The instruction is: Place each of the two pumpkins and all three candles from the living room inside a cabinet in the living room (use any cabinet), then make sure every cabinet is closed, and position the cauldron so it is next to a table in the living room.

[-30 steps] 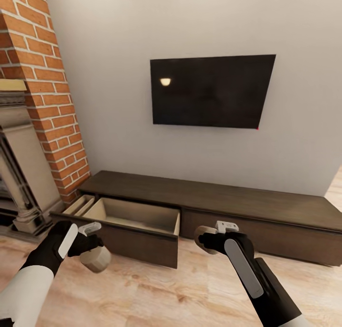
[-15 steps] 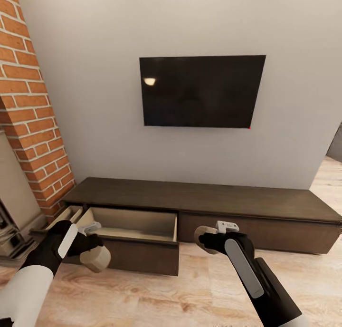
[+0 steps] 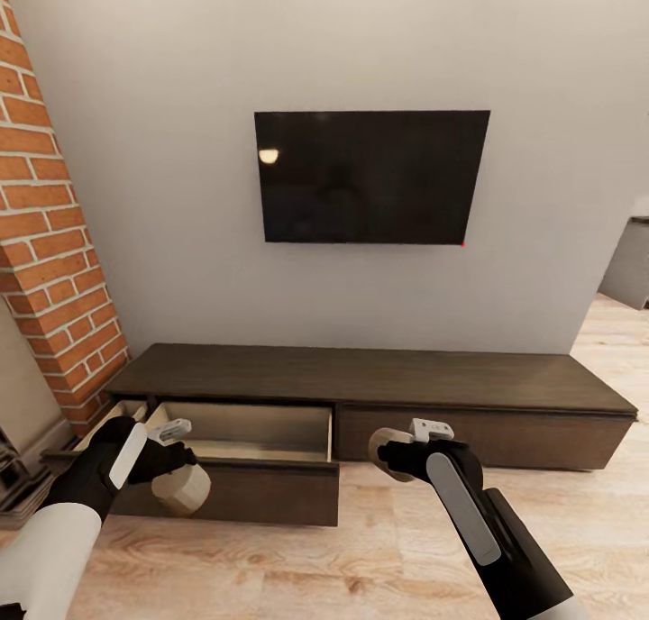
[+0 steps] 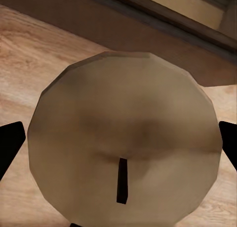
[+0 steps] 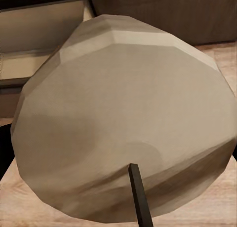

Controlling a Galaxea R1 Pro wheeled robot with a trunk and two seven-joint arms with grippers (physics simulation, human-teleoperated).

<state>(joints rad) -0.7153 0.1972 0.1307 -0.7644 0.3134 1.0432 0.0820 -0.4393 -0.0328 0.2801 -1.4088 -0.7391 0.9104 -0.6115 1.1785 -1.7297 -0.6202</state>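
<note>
The cabinet [image 3: 379, 377] runs low and dark brown along the white wall, with its left drawer [image 3: 243, 431] pulled out and its pale inside bare. My left gripper [image 3: 173, 471] is shut on a cream candle [image 3: 183, 491], hanging just before the drawer's front left corner. In the left wrist view that candle [image 4: 123, 148] sits between the dark fingertips [image 4: 10, 143], wick end towards the camera. My right gripper [image 3: 397, 453] is shut on a second candle [image 3: 383, 440] in front of the closed right drawer front; the right wrist view looks onto this candle [image 5: 123, 118] from close by.
A black TV [image 3: 370, 177] hangs above the cabinet. The red-brick column [image 3: 45, 241] stands at the left, with a narrow open drawer [image 3: 108, 417] beside it. Light wood floor [image 3: 361, 557] lies in front. A grey unit [image 3: 631, 259] shows at the right edge.
The whole view has swung to the right, so the fireplace has slid out at the left and the cabinet looks squarer on. Both grippers keep their candles in the same pose.
</note>
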